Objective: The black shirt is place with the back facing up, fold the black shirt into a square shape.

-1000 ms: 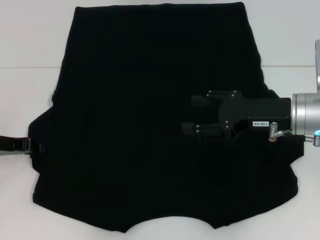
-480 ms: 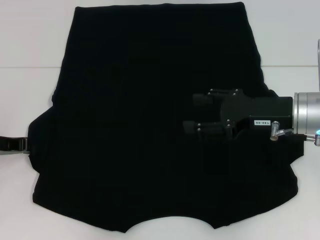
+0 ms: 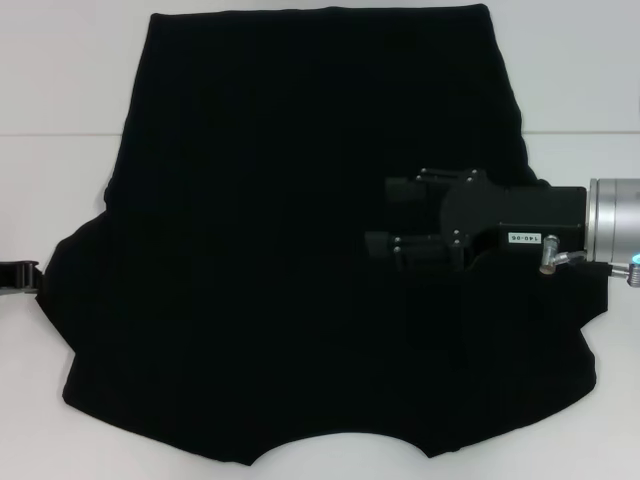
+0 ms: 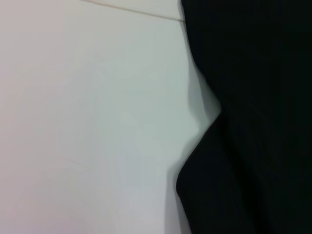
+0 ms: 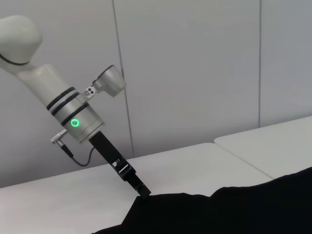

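The black shirt (image 3: 280, 200) lies spread flat on the white table (image 3: 60, 90), with its curved neckline at the near edge. My right gripper (image 3: 386, 216) hovers over the shirt's right middle, pointing left. Its fingers (image 3: 402, 190) stand apart, and I see nothing between them. Only the tip of my left gripper (image 3: 18, 276) shows at the left border, pinching the edge of the shirt's left sleeve. The right wrist view has that left gripper (image 5: 141, 190) meeting the edge of the black shirt (image 5: 219, 209). In the left wrist view the black shirt (image 4: 253, 122) borders bare table.
White table surface (image 4: 97, 122) surrounds the shirt on the left and far sides. A seam line (image 3: 60, 134) crosses the table at the far part. A grey wall (image 5: 195, 73) stands behind the table.
My left gripper has closed on the sleeve edge and drawn it to the left. The right gripper has shifted slightly away from me over the shirt.
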